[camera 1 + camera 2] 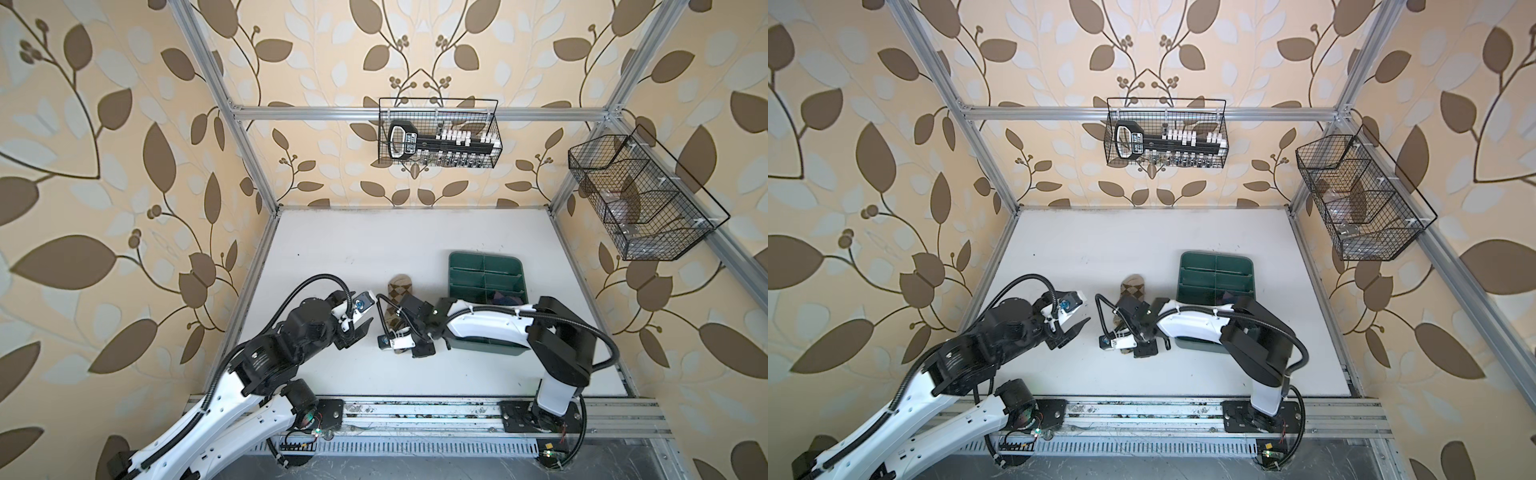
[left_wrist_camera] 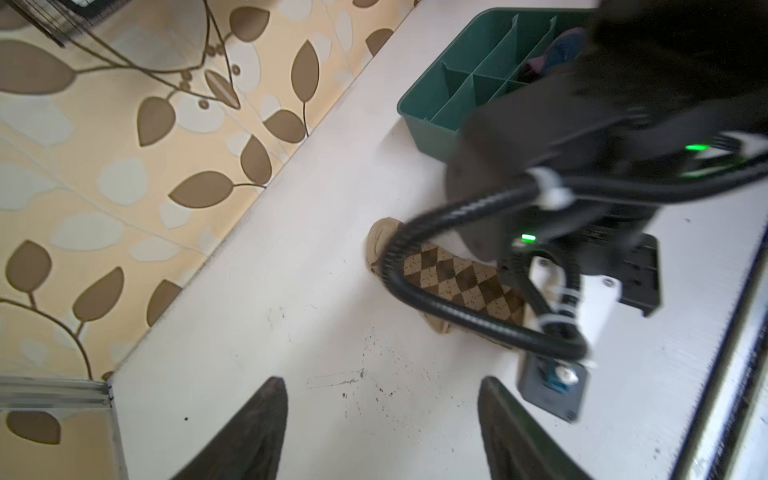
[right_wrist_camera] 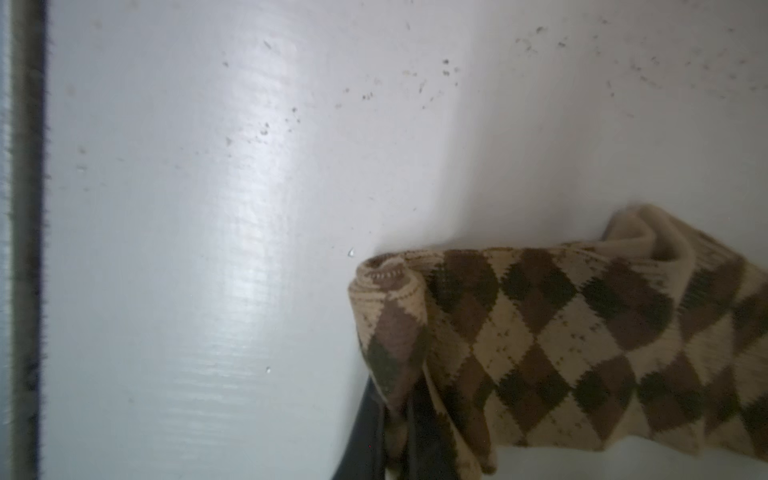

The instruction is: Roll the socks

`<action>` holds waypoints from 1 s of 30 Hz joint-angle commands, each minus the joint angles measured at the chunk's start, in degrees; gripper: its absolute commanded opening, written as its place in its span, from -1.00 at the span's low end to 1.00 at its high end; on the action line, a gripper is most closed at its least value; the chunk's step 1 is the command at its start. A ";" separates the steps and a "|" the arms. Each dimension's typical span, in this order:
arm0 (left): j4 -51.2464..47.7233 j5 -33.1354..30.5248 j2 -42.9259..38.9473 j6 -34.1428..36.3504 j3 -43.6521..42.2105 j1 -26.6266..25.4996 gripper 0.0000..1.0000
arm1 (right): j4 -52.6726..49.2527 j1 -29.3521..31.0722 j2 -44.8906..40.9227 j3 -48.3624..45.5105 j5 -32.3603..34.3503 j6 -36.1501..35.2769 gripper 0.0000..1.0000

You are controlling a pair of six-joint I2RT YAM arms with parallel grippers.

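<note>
The tan sock with brown argyle diamonds [image 1: 397, 291] lies on the white table left of the green divided tray [image 1: 457, 259]. Its near end is rolled into a small coil [image 3: 386, 282]. My right gripper [image 3: 399, 419] is shut on the fabric just under that coil, and from above its body hides much of the sock. The purple sock [image 2: 557, 54] is bunched in a near compartment of the tray, partly behind the right arm. My left gripper [image 2: 382, 386] stands open over bare table to the left of the argyle sock [image 2: 461, 282], holding nothing.
A wire basket [image 1: 440, 133] with a black and white tool hangs on the back wall. A second wire basket [image 1: 640, 199] hangs on the right frame. An aluminium rail [image 1: 415, 415] runs along the table's front edge. The right arm's cable [image 2: 415, 299] loops over the sock.
</note>
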 commanded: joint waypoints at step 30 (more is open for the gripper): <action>27.42 -21.35 51.02 -1.34 -9.12 -24.04 -0.15 | -27.12 -8.85 20.79 20.36 -21.91 -3.84 -1.00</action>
